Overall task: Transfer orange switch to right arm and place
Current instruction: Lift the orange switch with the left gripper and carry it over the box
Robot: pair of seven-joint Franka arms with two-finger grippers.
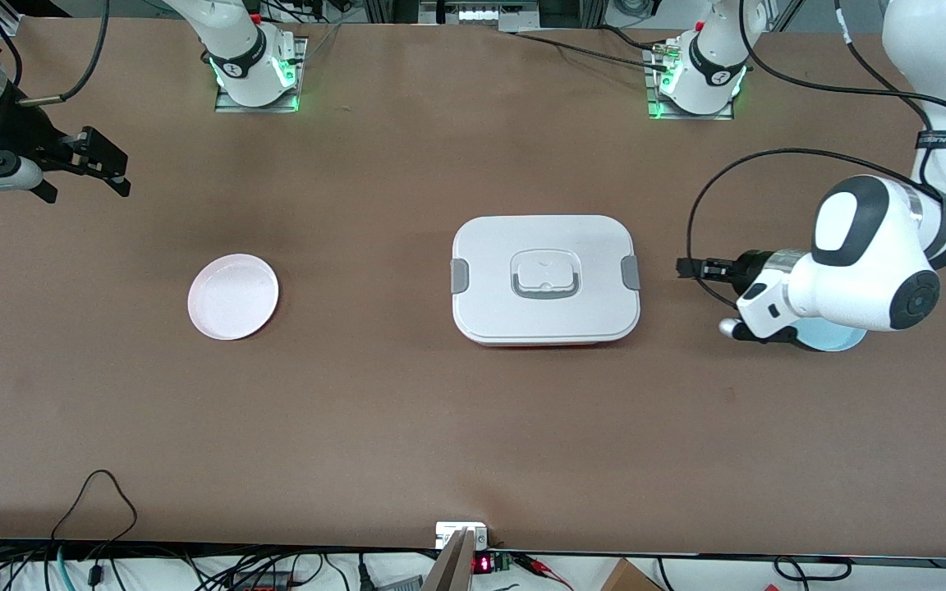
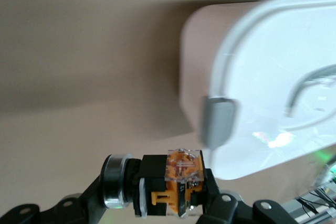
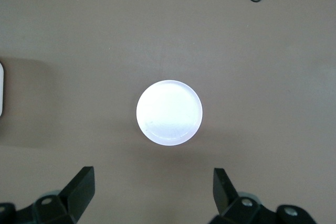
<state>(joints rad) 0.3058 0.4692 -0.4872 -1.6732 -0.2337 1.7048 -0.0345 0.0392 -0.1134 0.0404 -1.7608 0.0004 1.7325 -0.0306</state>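
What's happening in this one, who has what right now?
The left gripper is shut on the orange switch, holding it up beside the white lidded box at the left arm's end of the table. A pale blue plate shows partly under that arm. The right gripper waits open in the air at its own end, near the pink plate, which has nothing on it. No handover has happened yet.

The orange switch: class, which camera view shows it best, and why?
The left wrist view: the orange switch fills the foreground, clamped in the left gripper. The front view shows only that gripper's dark tip; the right wrist view shows none of it.
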